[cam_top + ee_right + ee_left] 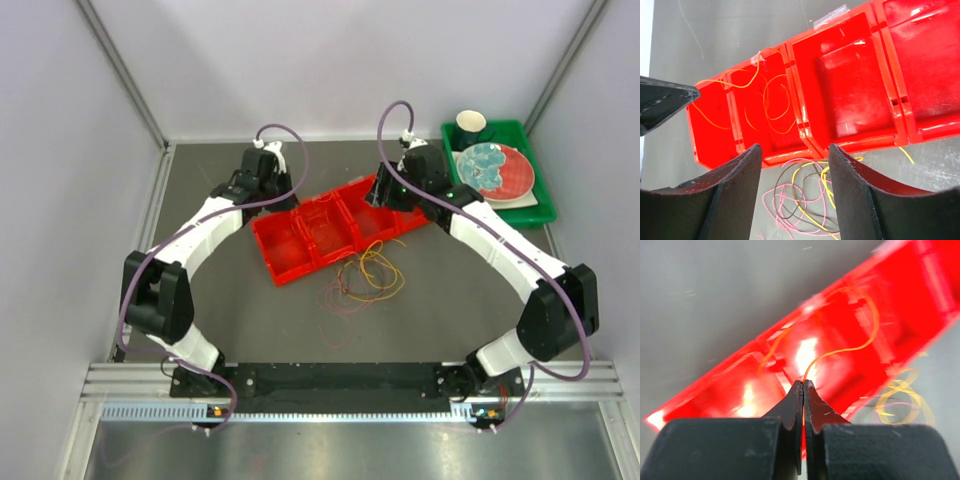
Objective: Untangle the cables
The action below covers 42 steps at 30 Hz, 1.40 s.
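The left gripper point(803, 385), jaws shut, pinches an orange cable point(860, 346) over the red tray point(920, 285), seemingly to part it from the tangle point(368, 276) mid-frame on the surface point(450, 312); the right gripper point(795, 148) hangs, jaws wide and empty.

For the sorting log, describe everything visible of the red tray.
The red tray looks like glossy moulded plastic: a row of open-top compartments, lying flat and diagonal on the grey table. An orange cable loops inside one end, pinched by the left gripper. Beside its near wall lie tangled cables.
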### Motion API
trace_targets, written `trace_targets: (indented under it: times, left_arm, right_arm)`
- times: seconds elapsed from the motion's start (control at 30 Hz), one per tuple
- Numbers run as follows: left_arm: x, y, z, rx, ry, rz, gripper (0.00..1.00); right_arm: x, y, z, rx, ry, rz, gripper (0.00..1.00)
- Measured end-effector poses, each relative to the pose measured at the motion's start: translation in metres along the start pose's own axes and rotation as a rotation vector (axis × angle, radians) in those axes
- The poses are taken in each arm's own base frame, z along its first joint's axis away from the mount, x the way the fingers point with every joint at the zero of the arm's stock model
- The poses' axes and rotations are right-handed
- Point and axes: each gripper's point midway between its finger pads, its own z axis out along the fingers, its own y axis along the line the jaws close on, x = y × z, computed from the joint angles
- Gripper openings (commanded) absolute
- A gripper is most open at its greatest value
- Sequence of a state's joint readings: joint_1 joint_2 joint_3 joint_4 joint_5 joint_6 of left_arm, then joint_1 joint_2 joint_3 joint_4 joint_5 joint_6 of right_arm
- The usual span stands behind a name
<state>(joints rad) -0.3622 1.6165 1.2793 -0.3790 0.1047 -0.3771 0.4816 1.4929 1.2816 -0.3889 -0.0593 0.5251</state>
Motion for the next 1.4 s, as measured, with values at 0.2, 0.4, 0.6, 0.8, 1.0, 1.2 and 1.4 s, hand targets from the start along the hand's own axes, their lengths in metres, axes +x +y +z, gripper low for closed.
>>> trace_targets:
  times: [0.2, 0.4, 0.6, 0.8, 1.0, 1.2, 1.4]
  left_arm:
    - [-0.015, -0.038, -0.001, 0.154, -0.021, -0.083, 0.0]
    - [-0.047, -0.069, -0.004, 0.258, -0.062, -0.112, 0.0]
    - [-0.054, -0.079, 0.001, 0.295, -0.075, -0.121, 0.0]
    - [-0.007, -0.055, 0.026, 0.237, 0.004, -0.147, 0.0]
    - [0.053, -0.019, 0.051, 0.121, 0.118, -0.17, 0.0]
    - [0.057, -0.022, 0.061, 0.1, 0.117, -0.122, 0.38]
    - [0.05, -0.035, 0.062, 0.082, 0.092, -0.066, 0.47]
  right_arm:
    - [0.005, -0.009, -0.009, 0.019, -0.008, 0.004, 0.56]
    - [0.004, -0.017, -0.013, 0.039, -0.016, 0.014, 0.56]
    - [0.008, -0.022, -0.013, 0.049, -0.009, 0.016, 0.56]
    - [0.013, -0.025, -0.012, 0.055, 0.002, 0.017, 0.56]
    - [0.017, -0.027, -0.01, 0.057, 0.008, 0.017, 0.56]
    - [0.022, -0.027, -0.009, 0.052, 0.021, 0.021, 0.56]
    - [0.022, -0.026, -0.009, 0.049, 0.021, 0.028, 0.56]
